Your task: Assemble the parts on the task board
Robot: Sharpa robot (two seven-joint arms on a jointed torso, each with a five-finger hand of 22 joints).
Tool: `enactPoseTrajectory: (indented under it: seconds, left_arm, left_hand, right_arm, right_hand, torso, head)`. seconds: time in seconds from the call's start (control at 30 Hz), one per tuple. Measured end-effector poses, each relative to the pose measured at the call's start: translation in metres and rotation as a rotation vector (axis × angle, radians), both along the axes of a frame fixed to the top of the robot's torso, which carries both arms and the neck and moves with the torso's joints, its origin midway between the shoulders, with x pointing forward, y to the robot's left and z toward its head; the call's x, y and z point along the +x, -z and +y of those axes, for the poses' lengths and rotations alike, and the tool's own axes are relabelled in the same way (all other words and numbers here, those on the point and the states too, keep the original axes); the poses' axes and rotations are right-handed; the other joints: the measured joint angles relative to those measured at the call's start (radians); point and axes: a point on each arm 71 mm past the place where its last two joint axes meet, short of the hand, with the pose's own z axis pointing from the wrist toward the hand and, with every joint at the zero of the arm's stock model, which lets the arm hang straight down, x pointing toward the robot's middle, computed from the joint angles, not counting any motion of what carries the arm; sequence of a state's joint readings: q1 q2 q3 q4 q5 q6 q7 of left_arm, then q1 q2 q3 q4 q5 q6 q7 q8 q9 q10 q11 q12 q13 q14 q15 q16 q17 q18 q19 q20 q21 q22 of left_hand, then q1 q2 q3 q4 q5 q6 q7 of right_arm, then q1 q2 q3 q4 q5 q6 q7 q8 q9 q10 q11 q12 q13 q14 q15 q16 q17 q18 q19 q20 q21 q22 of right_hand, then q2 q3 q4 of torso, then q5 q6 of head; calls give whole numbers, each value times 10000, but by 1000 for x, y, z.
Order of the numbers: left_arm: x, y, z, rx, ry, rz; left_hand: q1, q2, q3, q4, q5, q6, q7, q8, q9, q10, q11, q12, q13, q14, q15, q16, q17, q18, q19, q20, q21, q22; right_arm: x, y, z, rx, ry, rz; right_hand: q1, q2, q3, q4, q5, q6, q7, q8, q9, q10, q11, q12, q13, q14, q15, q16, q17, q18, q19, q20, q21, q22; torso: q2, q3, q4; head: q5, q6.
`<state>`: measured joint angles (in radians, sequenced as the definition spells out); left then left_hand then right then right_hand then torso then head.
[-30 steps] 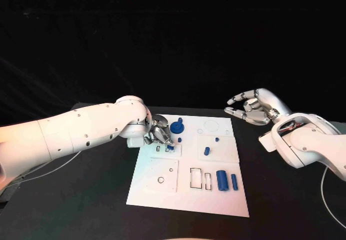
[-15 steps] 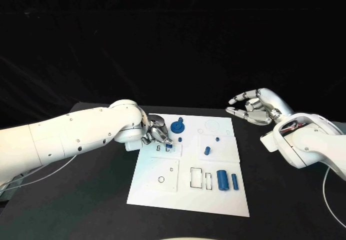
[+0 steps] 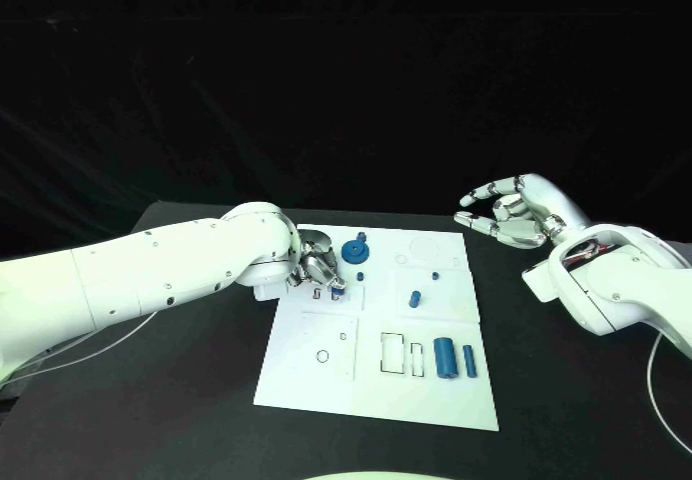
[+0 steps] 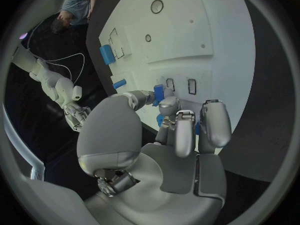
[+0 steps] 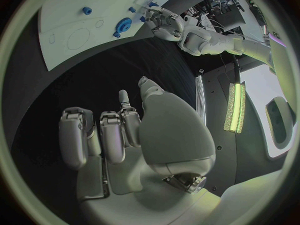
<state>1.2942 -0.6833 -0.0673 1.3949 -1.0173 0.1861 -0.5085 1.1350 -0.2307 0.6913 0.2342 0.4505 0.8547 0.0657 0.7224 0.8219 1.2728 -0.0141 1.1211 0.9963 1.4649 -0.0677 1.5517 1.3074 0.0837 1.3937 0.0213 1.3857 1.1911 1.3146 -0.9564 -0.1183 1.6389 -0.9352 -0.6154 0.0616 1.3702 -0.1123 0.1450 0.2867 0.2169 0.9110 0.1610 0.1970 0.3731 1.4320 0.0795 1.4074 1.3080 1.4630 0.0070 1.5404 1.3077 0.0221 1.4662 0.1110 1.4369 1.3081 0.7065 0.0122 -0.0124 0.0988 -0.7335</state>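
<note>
Fingers of the silver left hand (image 3: 319, 267) curl down over the left edge of the flat white task board (image 3: 346, 392), pinching a small blue block-shaped part (image 4: 159, 91) between thumb and fingertips just above two small rectangular slots (image 4: 180, 85) in the board. Beside that hand, toward the board's far end, a round blue gear-like part (image 3: 355, 252) lies flat, with a small blue peg (image 3: 359, 238) just beyond it. Near the board's middle rests a short blue pin (image 3: 414, 298). Two blue cylinders (image 3: 453, 358) lie side by side by the right edge, next to outlined rectangular recesses (image 3: 400, 355). The silver right hand (image 3: 509, 213) hangs above the black table (image 3: 173, 400) off the board's far right corner, fingers loosely curved and apart, holding nothing.
</note>
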Motion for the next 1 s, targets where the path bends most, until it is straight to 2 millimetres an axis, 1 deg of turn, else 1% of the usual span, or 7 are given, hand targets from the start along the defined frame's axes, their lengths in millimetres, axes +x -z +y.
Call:
enactPoseTrajectory:
  seconds: [0.53,0.67,0.7,1.0]
  left_arm:
    - [1,3,-1,631,462,197]
    - [1,3,-1,727,541,193]
    - [1,3,-1,749,557,187]
    - [1,3,-1,900,622,131]
  left_hand:
    - [-26,-26,0,0,58,53,-16,0,23,-1,1,0,-30,0,1,0,-1,1,0,0,38,58]
    - [-26,-26,1,0,58,54,-16,0,24,-1,1,0,-30,0,1,0,-1,1,0,0,37,58]
    - [-26,-26,0,0,58,54,-16,0,24,-1,1,0,-30,0,1,0,-1,1,0,0,37,58]
    - [-106,-25,2,-1,59,54,-14,-1,37,-2,2,0,-29,0,1,0,-1,2,38,39,37,57]
  right_arm:
    - [0,0,0,3,-1,-2]
    - [0,1,1,4,-5,0]
    - [0,1,1,4,-6,1]
    - [0,1,1,6,-5,13]
  right_hand:
    - [0,0,0,0,0,0,0,0,-2,0,0,0,-2,0,0,0,-2,0,0,0,0,-2]
    - [-4,4,0,0,0,0,0,0,8,0,0,0,-2,0,0,0,-2,0,0,0,0,-3]
    - [-45,45,0,0,0,0,0,0,8,0,0,0,-2,0,0,0,-2,0,0,0,0,-3]
    - [-45,45,0,0,0,0,0,0,8,0,0,0,-3,0,0,0,-3,0,0,0,0,-4]
  torso:
    - [8,4,0]
    - [6,6,5]
    - [6,5,5]
    - [3,5,1]
  head:
    - [9,-86]
    - [11,-100]
    - [12,-103]
    - [33,-130]
